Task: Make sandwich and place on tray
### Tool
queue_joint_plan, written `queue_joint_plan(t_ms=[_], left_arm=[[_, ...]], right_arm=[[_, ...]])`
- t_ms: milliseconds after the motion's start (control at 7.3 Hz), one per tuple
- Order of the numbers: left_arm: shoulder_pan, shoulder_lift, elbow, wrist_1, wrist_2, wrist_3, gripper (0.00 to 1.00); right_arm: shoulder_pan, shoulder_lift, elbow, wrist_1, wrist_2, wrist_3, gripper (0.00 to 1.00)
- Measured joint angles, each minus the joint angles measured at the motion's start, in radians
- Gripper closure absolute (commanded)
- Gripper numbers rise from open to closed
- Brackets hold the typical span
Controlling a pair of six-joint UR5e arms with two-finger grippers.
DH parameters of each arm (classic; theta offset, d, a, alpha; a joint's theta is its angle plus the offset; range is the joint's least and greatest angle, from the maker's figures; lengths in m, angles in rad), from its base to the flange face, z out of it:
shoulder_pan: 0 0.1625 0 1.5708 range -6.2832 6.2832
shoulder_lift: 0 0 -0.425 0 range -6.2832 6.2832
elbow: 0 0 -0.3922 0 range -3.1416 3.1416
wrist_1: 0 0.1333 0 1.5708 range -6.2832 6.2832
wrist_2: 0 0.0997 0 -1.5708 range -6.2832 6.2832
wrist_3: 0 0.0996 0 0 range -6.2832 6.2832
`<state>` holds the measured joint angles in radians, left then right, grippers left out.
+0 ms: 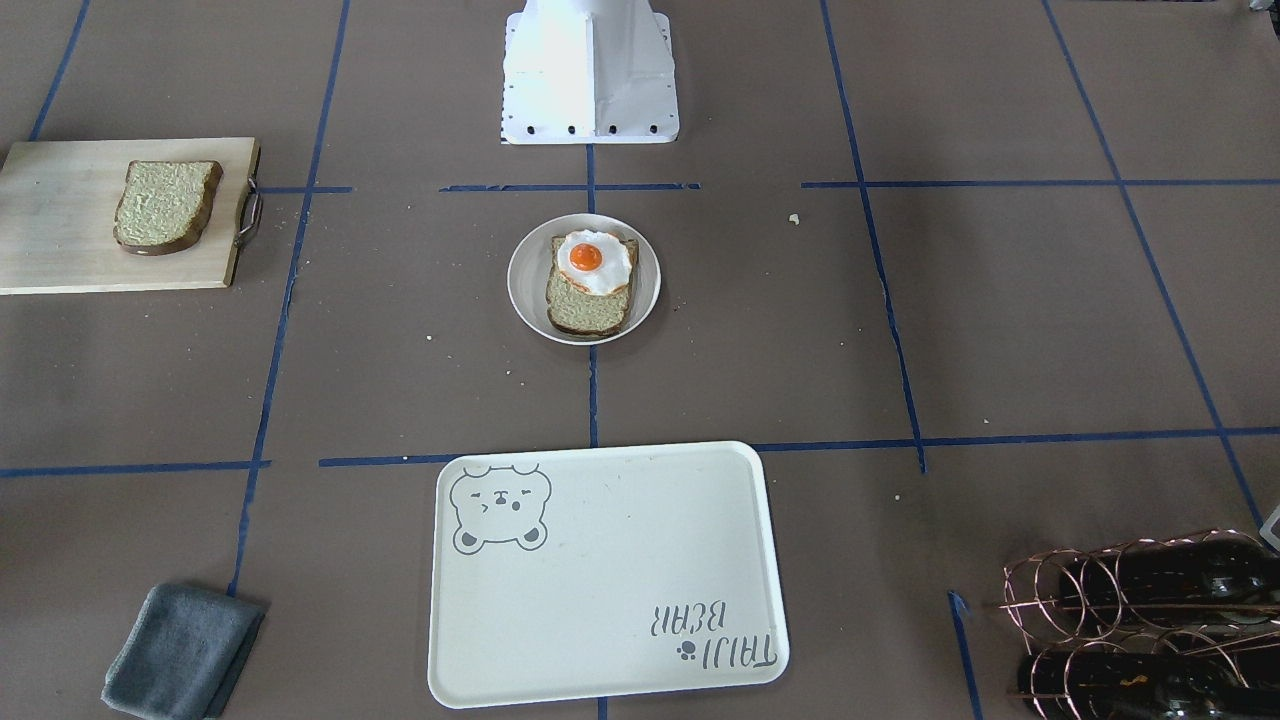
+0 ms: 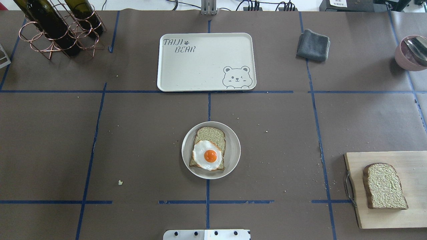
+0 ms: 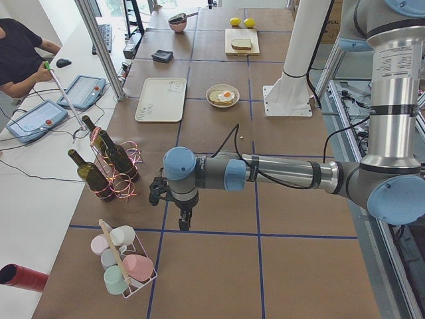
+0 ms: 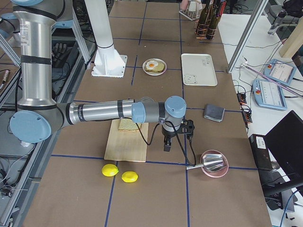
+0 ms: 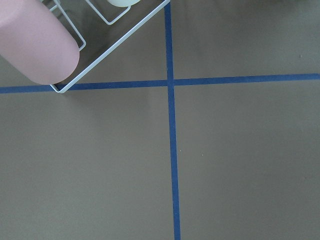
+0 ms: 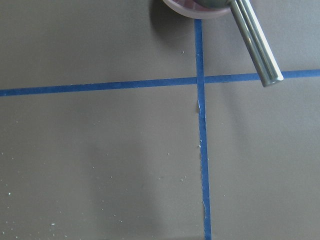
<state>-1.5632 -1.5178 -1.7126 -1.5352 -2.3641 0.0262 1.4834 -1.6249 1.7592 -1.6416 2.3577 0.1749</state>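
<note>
Sandwich, open-faced on its plate, runs lengthwise toward the tray. Left end effector and right end effector hang well apart from it; both are empty, but I cannot tell whether they are open.

The left gripper, toward the table's left end, and the right gripper, toward its right end, each show only small and side-on; whether their jaws stand apart cannot be told. At the table's middle the egg hides much of the bread slice under it. Toward the right end, the overhead view's edge cuts off the cutting board and the pink bowl. Along the operators' edge, the wine rack runs past the front-facing view's edge. The left wrist view crops a pink cup; the right wrist view crops a metal handle.
</note>
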Motion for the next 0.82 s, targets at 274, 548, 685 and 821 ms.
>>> queue_joint_plan(t_ms=[274, 548, 685, 821], left_arm=[[0.000, 0.000, -0.016, -0.007, 0.047, 0.032, 0.00], [0.002, -0.009, -0.033, 0.001, 0.072, 0.049, 0.00], [0.005, -0.014, -0.039, 0.002, 0.072, 0.046, 0.00], [0.009, -0.018, -0.042, 0.001, 0.067, 0.048, 0.00]], right_arm=[[0.000, -0.002, 0.006, 0.000, -0.002, -0.003, 0.00], [0.000, -0.002, 0.006, -0.002, 0.014, -0.005, 0.00], [0.001, -0.006, 0.003, -0.003, 0.043, -0.003, 0.00], [0.001, -0.013, 0.004, -0.002, 0.087, 0.000, 0.00]])
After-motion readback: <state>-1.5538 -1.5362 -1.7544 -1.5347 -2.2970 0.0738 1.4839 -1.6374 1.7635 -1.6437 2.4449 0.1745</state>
